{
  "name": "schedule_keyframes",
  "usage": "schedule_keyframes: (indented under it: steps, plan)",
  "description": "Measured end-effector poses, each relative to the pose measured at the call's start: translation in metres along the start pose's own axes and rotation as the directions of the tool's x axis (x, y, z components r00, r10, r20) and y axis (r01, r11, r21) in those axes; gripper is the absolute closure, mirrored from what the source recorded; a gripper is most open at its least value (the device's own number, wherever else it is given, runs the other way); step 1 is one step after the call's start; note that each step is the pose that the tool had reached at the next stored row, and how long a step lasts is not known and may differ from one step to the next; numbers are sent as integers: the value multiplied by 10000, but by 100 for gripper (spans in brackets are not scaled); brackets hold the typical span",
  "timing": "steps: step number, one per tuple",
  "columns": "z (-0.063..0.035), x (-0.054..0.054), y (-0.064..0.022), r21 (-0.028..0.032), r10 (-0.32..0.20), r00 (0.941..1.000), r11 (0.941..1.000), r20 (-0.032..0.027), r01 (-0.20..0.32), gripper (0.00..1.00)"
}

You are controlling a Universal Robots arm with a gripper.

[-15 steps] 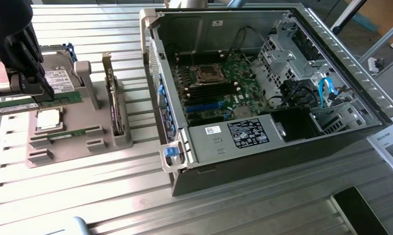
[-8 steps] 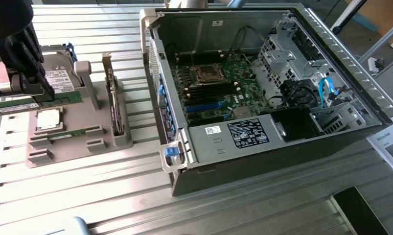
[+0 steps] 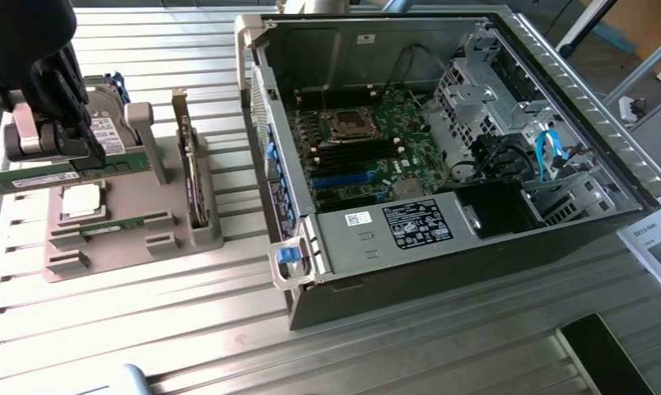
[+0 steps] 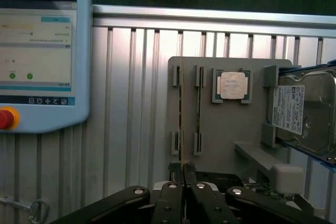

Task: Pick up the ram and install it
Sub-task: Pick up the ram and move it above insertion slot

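The ram (image 3: 89, 170) is clamped between the closed jaws of the gripper (image 3: 56, 152) and is held roughly level, lifted clear above the grey holder (image 3: 132, 255) at the exterior view's left. In the wrist view the ram (image 4: 181, 119) is seen edge-on as a thin line running out from the gripper (image 4: 182, 174) over the holder (image 4: 226, 129). A second green stick (image 3: 127, 224) is seated in the holder, just beside a processor (image 3: 83, 200). An upright card (image 3: 193, 177) is slotted on the holder's side toward the open computer case (image 3: 440, 284), and a hard drive (image 3: 109, 123) is lodged near the gripper. The case is set on the ribbed counter (image 3: 143, 329), well apart from the gripper, with its motherboard (image 3: 358, 148) exposed. A teach pendant (image 4: 37, 56) is laid on the counter near the holder.
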State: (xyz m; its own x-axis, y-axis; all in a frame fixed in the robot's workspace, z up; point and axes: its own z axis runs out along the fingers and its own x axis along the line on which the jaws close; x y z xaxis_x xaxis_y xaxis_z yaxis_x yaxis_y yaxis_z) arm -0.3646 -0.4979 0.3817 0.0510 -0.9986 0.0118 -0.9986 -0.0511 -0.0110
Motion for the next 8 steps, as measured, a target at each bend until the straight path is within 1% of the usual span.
schedule_keyframes:
  steps: [4,8]
  plan:
    - [1,3,-56,0,0,10000,10000,0,0,88]
    - [1,3,-58,0,0,10000,10000,0,0,88]
